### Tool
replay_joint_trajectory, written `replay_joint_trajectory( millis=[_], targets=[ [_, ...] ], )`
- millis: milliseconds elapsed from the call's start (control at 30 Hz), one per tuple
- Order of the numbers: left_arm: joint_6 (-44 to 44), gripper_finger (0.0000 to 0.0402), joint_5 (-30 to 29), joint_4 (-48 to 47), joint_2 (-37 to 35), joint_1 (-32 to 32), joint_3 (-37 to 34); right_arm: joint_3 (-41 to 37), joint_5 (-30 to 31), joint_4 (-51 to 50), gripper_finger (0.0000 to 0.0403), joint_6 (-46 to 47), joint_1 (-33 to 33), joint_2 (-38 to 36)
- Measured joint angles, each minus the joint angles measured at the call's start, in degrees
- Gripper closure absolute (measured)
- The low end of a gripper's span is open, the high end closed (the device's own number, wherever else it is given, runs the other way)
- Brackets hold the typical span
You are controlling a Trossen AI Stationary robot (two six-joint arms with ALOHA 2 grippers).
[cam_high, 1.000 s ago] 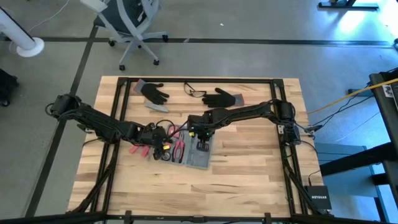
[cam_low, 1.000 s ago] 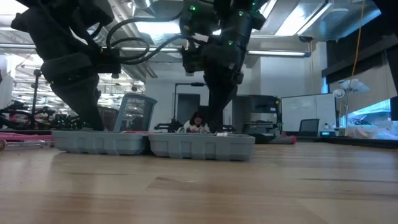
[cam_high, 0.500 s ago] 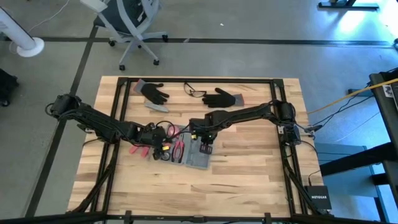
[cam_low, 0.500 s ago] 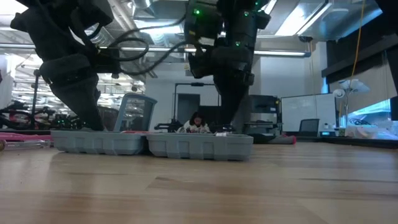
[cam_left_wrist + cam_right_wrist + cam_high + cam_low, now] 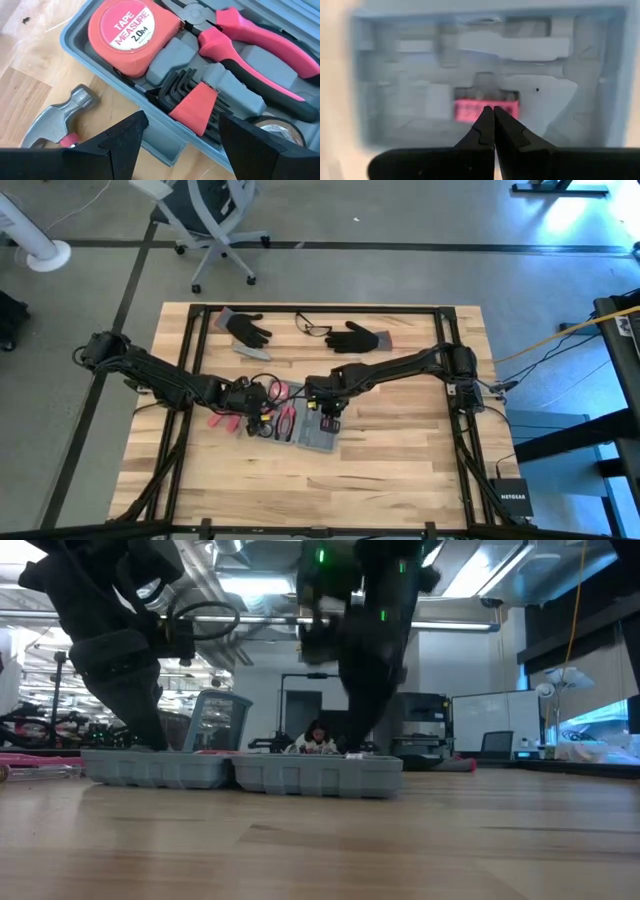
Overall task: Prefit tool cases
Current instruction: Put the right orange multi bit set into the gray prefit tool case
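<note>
1. Left arm: reaches in from the table's left edge. The left gripper (image 5: 252,406) hangs low over the left end of the tool case (image 5: 318,438), fingers apart and holding nothing, its span framing the hex key set (image 5: 192,97). Judged a pose for seating or picking a tool.
2. Hammer (image 5: 59,120): lies on the bare wood just outside the case wall, not yet in a slot.
3. Left half of the case: already holds the tape measure (image 5: 131,34) and the pink-handled pliers (image 5: 255,45), each pressed into its moulded recess.
4. Tool case: opened flat near the table's middle, both halves side by side on the wood, so the slots face upward for loading.
5. Right half: mostly empty recesses; one small pink piece (image 5: 487,109) sits in a slot.
6. Right gripper (image 5: 328,412): directly above that half, fingers pressed together with nothing between them, tips aimed at the pink piece, apparently to push it home.
7. Gloves (image 5: 352,337) and safety glasses (image 5: 313,328): well apart at the far edge, out of the work.
</note>
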Motion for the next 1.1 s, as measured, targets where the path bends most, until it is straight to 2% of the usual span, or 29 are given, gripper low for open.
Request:
replay_joint_trajectory(
  millis=[167, 533, 667, 867, 933, 1100],
  targets=[
    [-0.56, 0.0153, -0.28, 0.02, 0.0, 1.08, -0.02, -3.66, 0.26, 4.61, 0.0403, 0.61, -0.53, 0.97],
    [-0.53, 0.0153, -0.39, 0.3, 0.0, 1.86, -0.04, 2.14, 1.87, 0.38, 0.0403, -0.65, -3.96, -7.47],
    [-0.49, 0.0153, -0.39, 0.3, 0.0, 1.86, -0.04, 1.34, 1.91, -1.73, 0.0403, -0.03, -3.86, -6.55],
    [-0.54, 0.0153, -0.37, 0.33, 0.0, 1.86, -0.04, -5.06, -0.88, 7.23, 0.0403, 2.0, -1.92, -0.83],
    [-0.6, 0.0153, -0.37, 0.41, 0.0, 1.86, -0.04, -6.36, -2.28, 7.29, 0.0403, 2.94, -1.54, 0.58],
    [-1.01, 0.0153, -0.34, 0.74, 0.0, 1.84, -0.03, -6.94, -2.52, 5.59, 0.0403, 1.67, -3.38, -2.53]
  ],
)
